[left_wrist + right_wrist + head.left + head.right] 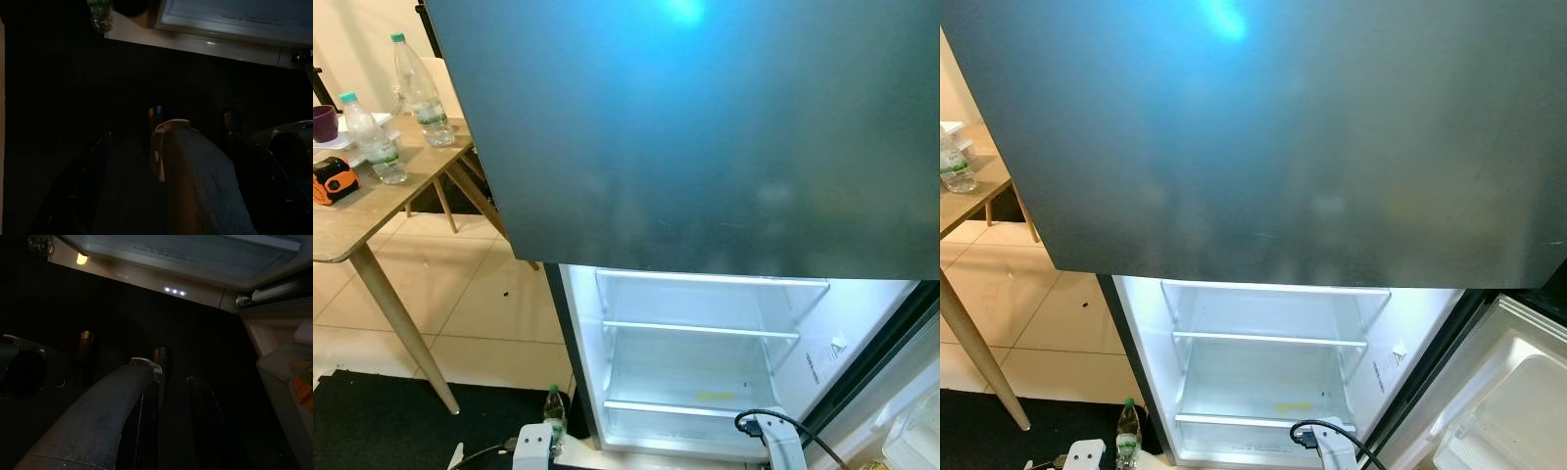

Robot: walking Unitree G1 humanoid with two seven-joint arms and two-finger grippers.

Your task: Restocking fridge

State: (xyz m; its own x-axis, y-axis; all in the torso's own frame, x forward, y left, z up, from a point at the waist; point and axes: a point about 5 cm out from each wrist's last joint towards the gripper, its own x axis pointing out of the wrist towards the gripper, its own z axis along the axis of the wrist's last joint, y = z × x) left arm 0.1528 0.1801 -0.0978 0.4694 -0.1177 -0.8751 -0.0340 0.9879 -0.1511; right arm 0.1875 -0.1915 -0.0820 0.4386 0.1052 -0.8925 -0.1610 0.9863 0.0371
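Observation:
The fridge (705, 127) stands right before me, its dark grey upper door shut. Below it the lit lower compartment (695, 362) is open, with bare glass shelves (700, 330) and a small yellow mark on the bottom shelf. The lower door (1498, 392) is swung out to the right, showing white door bins. A small water bottle (554, 409) stands upright on the floor by the fridge's lower left corner. My left arm (536, 446) and right arm (783, 441) hang low in front of the fridge; both wrist views are very dark.
A wooden table (372, 211) stands at the left with two clear water bottles (374, 139), a purple cup (324, 122) and an orange tape measure (333, 179). A black mat (382, 421) lies on the tiled floor. A door bin (288, 382) holds something orange.

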